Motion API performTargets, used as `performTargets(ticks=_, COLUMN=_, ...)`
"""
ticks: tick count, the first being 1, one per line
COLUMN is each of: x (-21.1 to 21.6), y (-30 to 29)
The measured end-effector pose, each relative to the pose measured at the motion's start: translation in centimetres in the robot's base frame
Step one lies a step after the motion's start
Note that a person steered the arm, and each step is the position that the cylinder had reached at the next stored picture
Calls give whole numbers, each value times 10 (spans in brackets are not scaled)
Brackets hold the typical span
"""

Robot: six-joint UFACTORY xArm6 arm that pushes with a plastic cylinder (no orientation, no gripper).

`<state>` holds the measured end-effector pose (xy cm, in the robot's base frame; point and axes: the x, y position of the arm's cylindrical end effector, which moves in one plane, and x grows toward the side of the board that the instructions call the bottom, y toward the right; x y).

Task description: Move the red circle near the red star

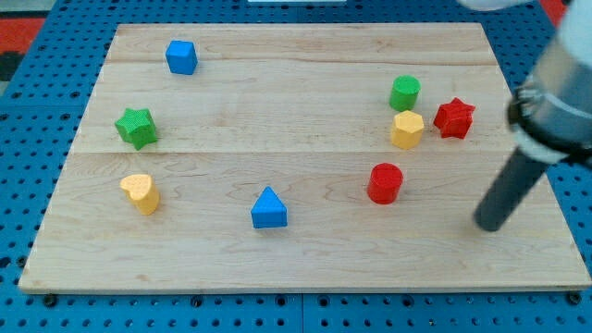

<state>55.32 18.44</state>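
The red circle (385,182) is seen standing on the bench (296,268) in the view's right half, somewhat below the middle. Bare wood is left all around it; none of the other blocks is touched by it. The red star (454,117) is found up and to the view's right of it, near the bench's right edge, with the yellow hexagon (407,129) just beside the star on its left and the green cylinder (404,92) just above the hexagon. The straight path from circle to star is passed close below the yellow hexagon.

My tip (487,223) is set down to the view's right of the red circle and slightly lower, apart from it, close to the right edge. The end effector is a plain rod, so nothing is parted, closed or clamped.

Farther off, the blue triangle (268,208) is placed toward the bottom edge, the yellow heart (140,192) and green star (136,127) near the left edge, and the blue cube (181,56) near the top edge.
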Motion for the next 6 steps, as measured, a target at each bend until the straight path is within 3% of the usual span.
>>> performTargets(ticks=1, x=-4, y=-55)
performTargets(ticks=3, x=-30, y=-81)
performTargets(ticks=6, x=-56, y=-182)
